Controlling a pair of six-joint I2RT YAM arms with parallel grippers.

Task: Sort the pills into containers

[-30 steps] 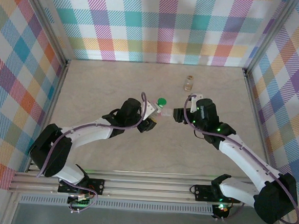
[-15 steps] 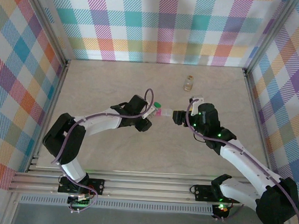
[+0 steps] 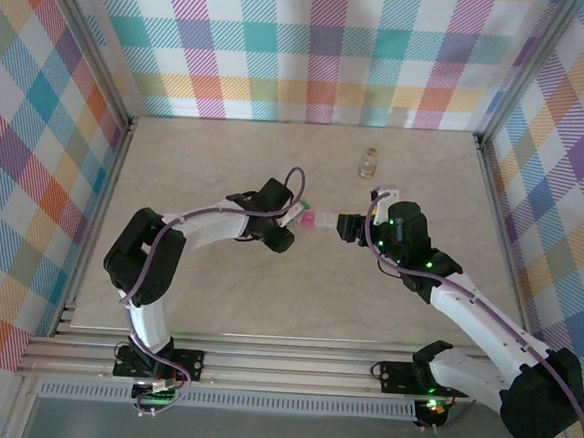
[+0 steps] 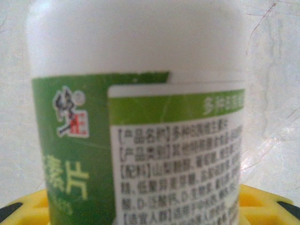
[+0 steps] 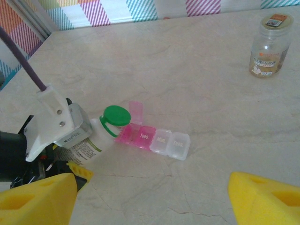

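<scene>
My left gripper is shut on the white bottle, whose green-and-white label faces the left wrist camera. The bottle is tipped on its side, its green cap flipped open, and its mouth rests at the open end compartment of the pink pill box. The box lies flat on the table with one small lid raised. My right gripper is open just right of the box, its yellow fingers wide apart and holding nothing. The amber bottle stands upright at the back right.
The amber bottle stands alone toward the back wall. Plaid walls and metal frame rails bound the marbled table on three sides. Bare surface lies in front of the pill box and to both sides.
The left arm has reached further in and tipped the white bottle down until its mouth meets the pill box. The right gripper has hardly moved.
</scene>
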